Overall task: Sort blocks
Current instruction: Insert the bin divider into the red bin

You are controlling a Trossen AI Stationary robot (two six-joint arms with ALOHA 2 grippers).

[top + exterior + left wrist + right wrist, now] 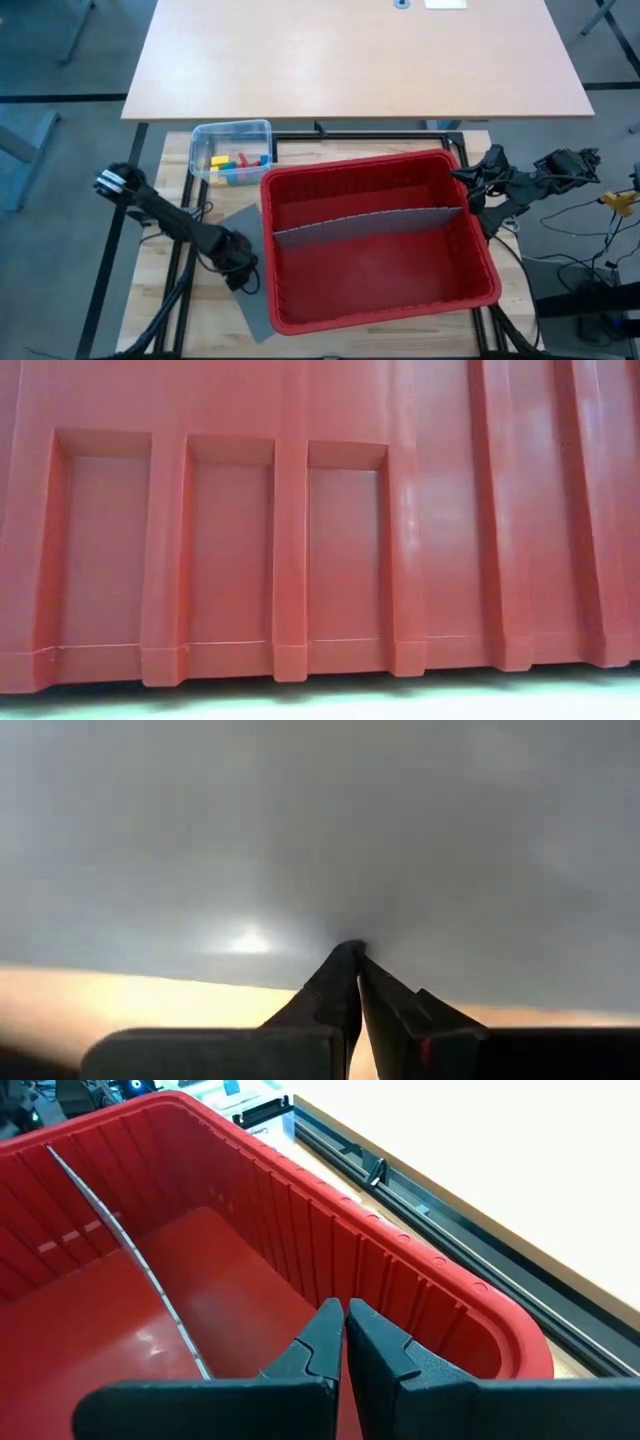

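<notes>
The blocks, yellow, red, blue and green, lie in a small clear tub on the table's far left. A red bin fills the middle, and a grey divider stands across it. A second grey panel lies flat on the table by the bin's left wall. My left gripper points down over that panel, shut, with nothing between its fingers. My right gripper hangs shut above the bin's right rim, touching nothing. My left gripper's shut fingertips come from above, pointing down at the flat grey panel. I cannot tell whether they touch it.
The low view shows only the red bin's ribbed outer wall. A light wooden desk lies beyond the far edge. A black frame rail runs behind the bin. Cables hang by the right arm.
</notes>
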